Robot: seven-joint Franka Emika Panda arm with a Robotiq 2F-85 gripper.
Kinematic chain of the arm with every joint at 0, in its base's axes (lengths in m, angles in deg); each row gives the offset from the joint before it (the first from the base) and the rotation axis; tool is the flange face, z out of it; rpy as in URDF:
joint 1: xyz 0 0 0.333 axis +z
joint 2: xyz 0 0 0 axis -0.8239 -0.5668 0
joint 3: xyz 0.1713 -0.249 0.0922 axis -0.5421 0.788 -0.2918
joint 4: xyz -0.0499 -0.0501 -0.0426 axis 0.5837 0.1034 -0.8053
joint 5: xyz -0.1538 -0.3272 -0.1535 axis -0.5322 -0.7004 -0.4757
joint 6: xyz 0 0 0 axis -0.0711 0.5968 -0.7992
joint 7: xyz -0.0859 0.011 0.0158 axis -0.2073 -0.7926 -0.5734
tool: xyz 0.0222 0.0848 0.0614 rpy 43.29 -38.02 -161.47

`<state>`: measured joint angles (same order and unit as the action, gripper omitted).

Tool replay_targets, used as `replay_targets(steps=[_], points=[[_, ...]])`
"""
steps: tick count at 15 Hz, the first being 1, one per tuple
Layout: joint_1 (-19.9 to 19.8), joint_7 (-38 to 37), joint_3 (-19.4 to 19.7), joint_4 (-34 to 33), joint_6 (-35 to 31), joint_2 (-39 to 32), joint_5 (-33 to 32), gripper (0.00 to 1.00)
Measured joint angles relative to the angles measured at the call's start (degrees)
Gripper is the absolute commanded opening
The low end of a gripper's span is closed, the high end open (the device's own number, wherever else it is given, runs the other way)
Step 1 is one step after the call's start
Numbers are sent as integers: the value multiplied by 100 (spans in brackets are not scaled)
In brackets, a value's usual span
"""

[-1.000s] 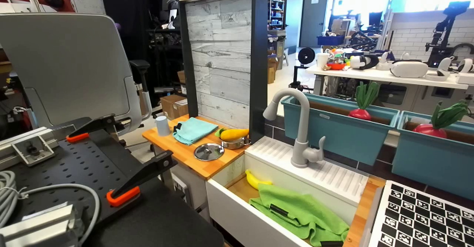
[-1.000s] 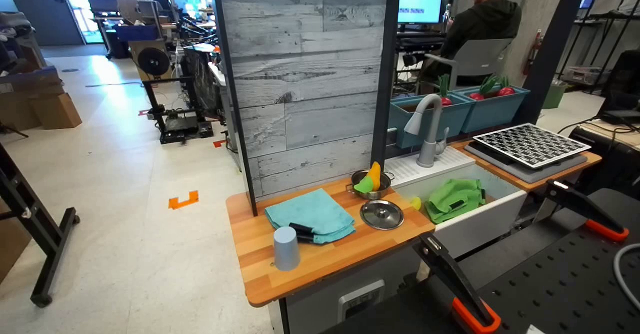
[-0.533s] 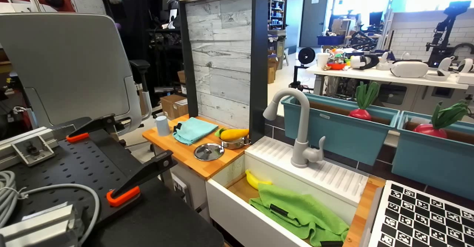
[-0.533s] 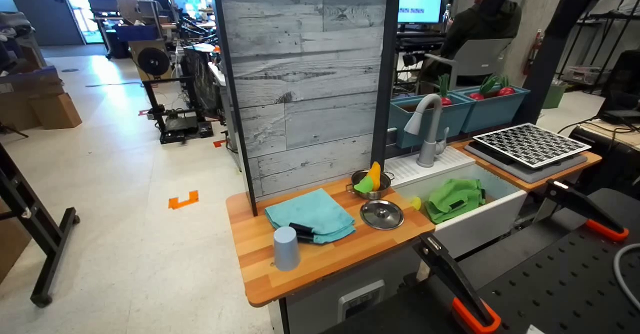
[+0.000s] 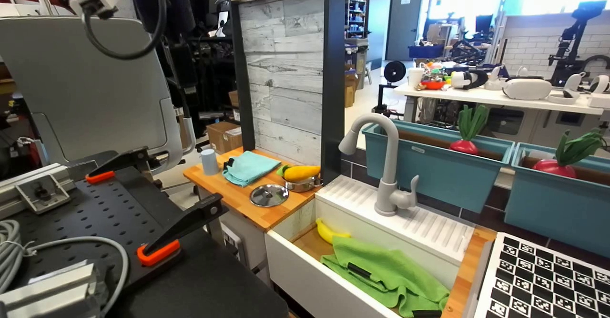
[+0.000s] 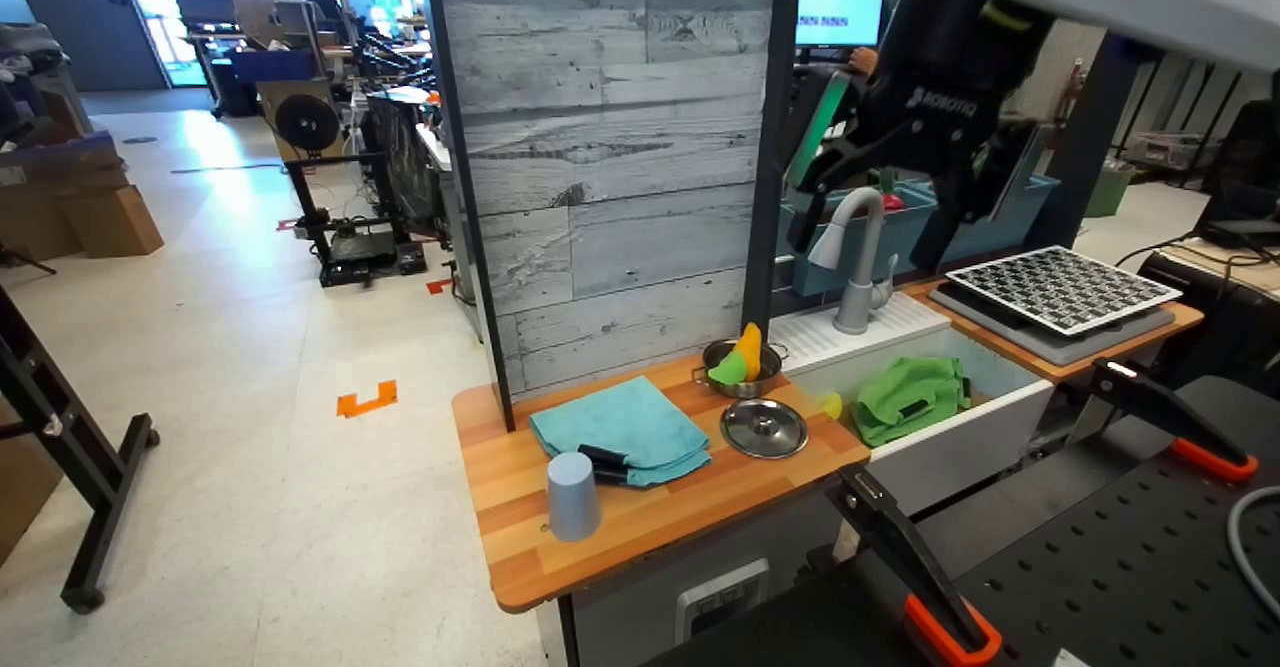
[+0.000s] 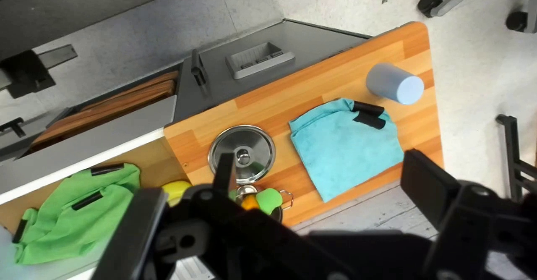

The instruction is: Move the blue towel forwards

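The blue towel (image 5: 251, 167) lies folded and flat on the wooden counter, with black strips at one corner. It shows in both exterior views (image 6: 625, 422) and in the wrist view (image 7: 346, 150), and nothing holds it. My gripper (image 6: 866, 239) is open and empty, high above the sink side of the counter in an exterior view. In the wrist view its two fingers (image 7: 319, 162) stand wide apart. The towel shows between and beyond them, well below and not touched.
An upside-down light blue cup (image 6: 573, 497) stands beside the towel. A metal lid (image 6: 764, 429) and a small pot (image 6: 715, 355) with toy food are toward the sink. The sink holds a green cloth (image 5: 386, 265) and a yellow banana (image 5: 329, 232). A wooden panel (image 6: 620, 167) rises behind the counter.
The arm and open gripper have come into both exterior views from above, lowering over the sink side. The towel and the other objects have not moved.
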<state>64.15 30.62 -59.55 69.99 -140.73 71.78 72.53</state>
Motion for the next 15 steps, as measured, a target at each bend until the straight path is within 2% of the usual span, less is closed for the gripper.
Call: replay_targets(steps=[3, 7, 11, 15], points=[[-11, -171, -194, -748, -123, -1071, 90, 100], [-8, -607, -271, -1938, -162, -2511, -45, 100], [66, -1159, -182, -3136, -168, -3758, -351, 100], [291, -1675, 13, -4143, -103, -4647, -554, 100]])
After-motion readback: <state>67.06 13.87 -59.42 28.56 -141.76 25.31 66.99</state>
